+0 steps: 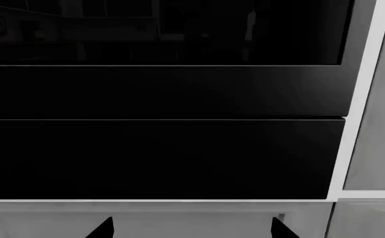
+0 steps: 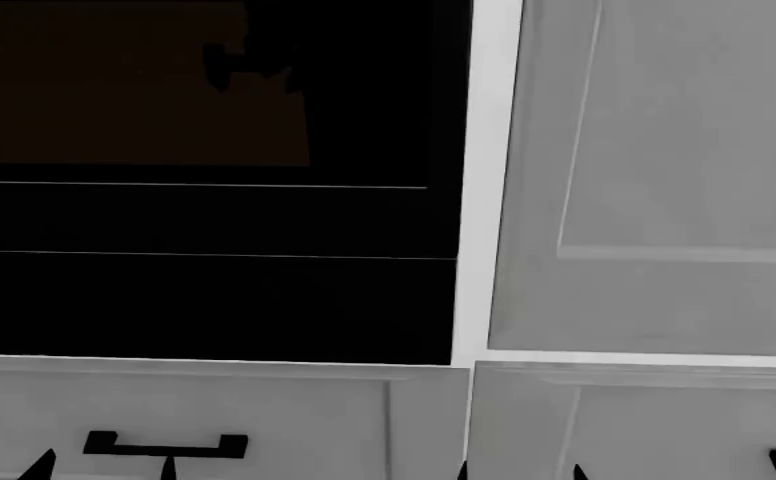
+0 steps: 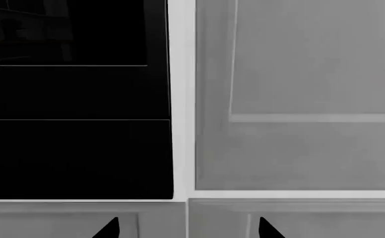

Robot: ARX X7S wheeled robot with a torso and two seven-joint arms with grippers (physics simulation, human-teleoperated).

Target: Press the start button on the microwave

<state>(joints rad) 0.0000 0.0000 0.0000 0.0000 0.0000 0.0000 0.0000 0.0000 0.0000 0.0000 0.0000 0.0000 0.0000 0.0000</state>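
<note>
Up close ahead, the microwave (image 2: pixel 215 270) fills the head view's upper left, glossy black, with grey cabinet doors (image 2: pixel 655 180) just beside and below it. Left tool (image 1: pixel 191 229) and right tool (image 3: pixel 187 229) both spread wide, gripping nothing, tips low in frame

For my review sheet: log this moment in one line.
stage: approach | microwave: untouched | left gripper: open | right gripper: open | start button: unseen

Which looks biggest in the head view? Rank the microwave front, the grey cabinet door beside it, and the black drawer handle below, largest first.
1. The microwave front covers the most of the picture, though the frame cuts it off.
2. The grey cabinet door is close behind and also cropped, so this order is unsure.
3. The black drawer handle is plainly smallest.
</note>
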